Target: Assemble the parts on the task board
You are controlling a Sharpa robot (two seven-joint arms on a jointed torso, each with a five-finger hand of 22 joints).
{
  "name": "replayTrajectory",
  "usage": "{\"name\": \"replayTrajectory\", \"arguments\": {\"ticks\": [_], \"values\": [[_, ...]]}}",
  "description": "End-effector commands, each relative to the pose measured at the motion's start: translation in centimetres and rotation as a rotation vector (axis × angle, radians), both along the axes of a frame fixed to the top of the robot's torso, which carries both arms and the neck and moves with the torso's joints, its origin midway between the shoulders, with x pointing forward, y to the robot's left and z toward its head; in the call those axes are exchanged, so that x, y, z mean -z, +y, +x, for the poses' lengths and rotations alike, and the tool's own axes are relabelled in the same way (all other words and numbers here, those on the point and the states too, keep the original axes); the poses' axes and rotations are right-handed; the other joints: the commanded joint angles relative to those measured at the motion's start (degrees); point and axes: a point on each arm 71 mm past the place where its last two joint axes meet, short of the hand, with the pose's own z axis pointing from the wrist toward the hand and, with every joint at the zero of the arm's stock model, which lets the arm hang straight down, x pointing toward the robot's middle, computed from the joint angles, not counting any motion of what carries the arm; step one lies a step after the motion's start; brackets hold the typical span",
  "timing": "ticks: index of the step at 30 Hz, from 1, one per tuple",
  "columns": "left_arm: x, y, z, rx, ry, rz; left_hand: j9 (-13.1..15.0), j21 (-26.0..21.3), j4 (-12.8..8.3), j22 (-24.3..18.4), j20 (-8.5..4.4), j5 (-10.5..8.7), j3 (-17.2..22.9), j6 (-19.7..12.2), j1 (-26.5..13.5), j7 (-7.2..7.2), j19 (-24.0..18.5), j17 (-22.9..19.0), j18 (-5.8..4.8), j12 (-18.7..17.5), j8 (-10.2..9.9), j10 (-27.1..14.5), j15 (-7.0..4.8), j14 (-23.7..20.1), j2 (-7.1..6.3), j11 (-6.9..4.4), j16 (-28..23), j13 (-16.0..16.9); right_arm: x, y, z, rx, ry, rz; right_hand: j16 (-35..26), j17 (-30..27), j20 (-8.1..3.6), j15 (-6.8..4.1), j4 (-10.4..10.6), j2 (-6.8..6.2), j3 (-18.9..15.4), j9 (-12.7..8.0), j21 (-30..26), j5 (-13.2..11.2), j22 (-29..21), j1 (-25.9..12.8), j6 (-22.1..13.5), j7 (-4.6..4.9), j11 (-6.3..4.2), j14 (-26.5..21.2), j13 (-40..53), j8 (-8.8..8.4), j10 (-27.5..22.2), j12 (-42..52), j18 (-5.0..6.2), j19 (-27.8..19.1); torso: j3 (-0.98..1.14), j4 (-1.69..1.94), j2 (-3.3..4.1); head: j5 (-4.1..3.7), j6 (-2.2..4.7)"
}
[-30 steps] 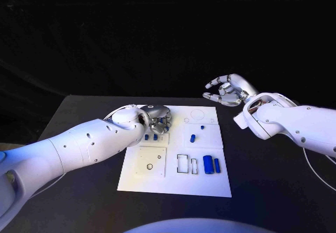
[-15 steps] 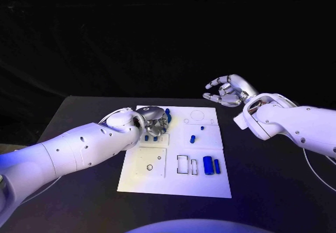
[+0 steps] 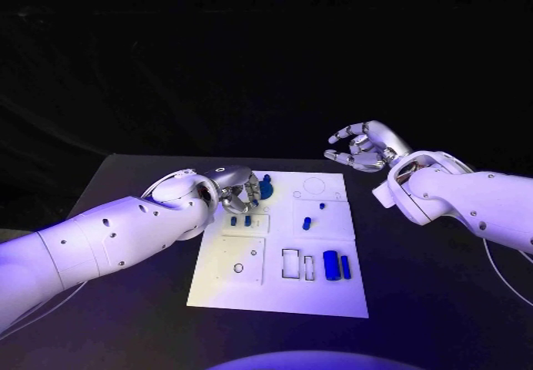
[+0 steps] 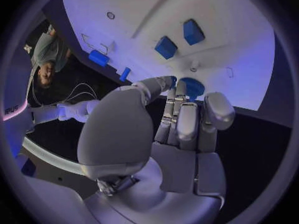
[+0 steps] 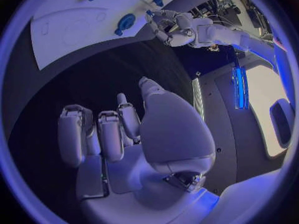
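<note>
The white task board (image 3: pixel 333 293) lies in the middle of the table. A blue round part (image 3: pixel 263 185) sits at its far left corner. My left hand (image 3: pixel 236 193) hovers just left of it, holding nothing; in the left wrist view its fingertips (image 4: pixel 177 92) reach to the round part (image 4: pixel 193 88). From the right wrist view a small gap separates the left hand (image 5: pixel 168 27) from the round part (image 5: pixel 126 21). Two small blue blocks (image 3: pixel 240 220) stand below the hand. My right hand (image 3: pixel 361 146) hangs beyond the board's far right corner, fingers loosely curled, empty.
A blue peg (image 3: pixel 306 223) stands mid-board, with a smaller one (image 3: pixel 322 206) behind it. A thick blue cylinder (image 3: pixel 330 261) and a slimmer one (image 3: pixel 346 266) lie at the right, beside empty slots (image 3: pixel 291 262). My right forearm (image 3: pixel 467 200) crosses the table right of the board.
My left hand has drawn back to the left off the board's far left corner, uncovering the blue round part. The right hand has barely moved.
</note>
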Motion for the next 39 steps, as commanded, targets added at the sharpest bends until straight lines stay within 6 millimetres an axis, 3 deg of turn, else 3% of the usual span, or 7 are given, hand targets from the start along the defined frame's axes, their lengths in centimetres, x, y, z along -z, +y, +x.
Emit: {"name": "replayTrajectory", "arguments": {"ticks": [1, 9, 14, 17, 39], "values": [[-0.2, 0.4, -0.1, -0.014, 0.01, -0.021, 0.0, 0.3, -0.1, 0.0, -0.16, -0.37, -0.2, 0.4, -0.8, 0.08, 0.4, -0.1, -0.86, -0.4, -0.2, 0.4, -0.04, 0.4, 0.0, 0.16, 0.1, 0.0, 0.0, 0.0, 0.0, -0.006, -0.01, -0.005, -0.2, 5.2, -0.31, -0.36, -0.2, 0.33, 0.2, -0.1, -0.1, 0.3, 8.7, -0.4, 0.2, -0.32, -0.04, 3.5, 0.0, 0.36, 0.0, 0.2, 0.43, 0.3, -0.01, -0.05, 0.09, 0.05, 0.07], [-0.4, 2.2, 0.0, -0.05, 0.015, -0.008, 0.0, 0.4, -0.1, 0.2, -0.17, -0.37, -0.2, 0.5, -0.8, 0.07, 0.5, -0.1, -0.89, -0.5, -0.2, 0.6, -0.05, 0.4, 0.01, 0.13, 0.1, 0.0, 0.0, -0.1, -0.1, -0.005, -0.008, -0.006, -0.2, 5.2, -0.31, -0.36, -0.2, 0.33, 0.2, -0.1, -0.1, 0.3, 8.7, -0.4, 0.2, -0.32, -0.04, 3.5, 0.0, 0.36, 0.0, 0.2, 0.43, 0.3, 0.06, -0.03, 0.12, 0.12, -0.1], [-0.3, 3.2, 0.2, -0.071, 0.013, -0.003, 0.0, 0.4, -0.1, 0.2, -0.17, -0.37, -0.2, 0.5, -0.8, 0.07, 0.5, -0.1, -0.89, -0.5, -0.2, 0.6, -0.05, 0.4, 0.01, 0.13, 0.1, 0.0, 0.0, -0.1, -0.1, -0.005, -0.008, -0.006, -0.2, 5.2, -0.31, -0.36, -0.2, 0.33, 0.2, -0.1, -0.1, 0.3, 8.7, -0.4, 0.2, -0.32, -0.04, 3.5, 0.0, 0.36, 0.0, 0.2, 0.43, 0.3, -0.02, -0.15, 0.22, 0.09, -0.05], [-0.3, 3.4, 0.2, -0.077, 0.013, 0.0, 0.0, 0.4, -0.1, 0.2, -0.17, -0.37, -0.2, 0.5, -0.8, 0.07, 0.5, -0.1, -0.89, -0.5, -0.2, 0.6, -0.05, 0.4, 0.01, 0.13, 0.1, 0.0, 0.1, -0.1, -0.1, -0.005, -0.007, -0.006, -0.2, 5.2, -0.31, -0.36, -0.2, 0.33, 0.2, -0.1, -0.1, 0.3, 8.7, -0.4, 0.2, -0.32, -0.04, 3.5, 0.0, 0.36, 0.0, 0.2, 0.43, 0.3, 0.06, -0.18, 0.19, 0.16, -0.13], [0.1, 2.6, 0.6, -0.071, 0.047, 0.019, 0.0, 0.5, -0.2, 0.3, -0.18, -0.44, -0.4, 0.6, -0.9, 0.06, 0.5, -0.2, -0.9, -0.8, -0.3, 0.9, -0.07, 0.4, -0.1, 0.12, 0.1, 0.0, 0.1, 0.0, -0.1, -0.008, -0.006, -0.005, -0.2, 5.2, -0.31, -0.36, -0.2, 0.33, 0.2, -0.1, -0.1, 0.3, 8.7, -0.4, 0.2, -0.32, -0.04, 3.5, 0.0, 0.36, 0.0, 0.2, 0.43, 0.3, 0.12, -0.18, 0.11, 0.57, -0.18]]}}
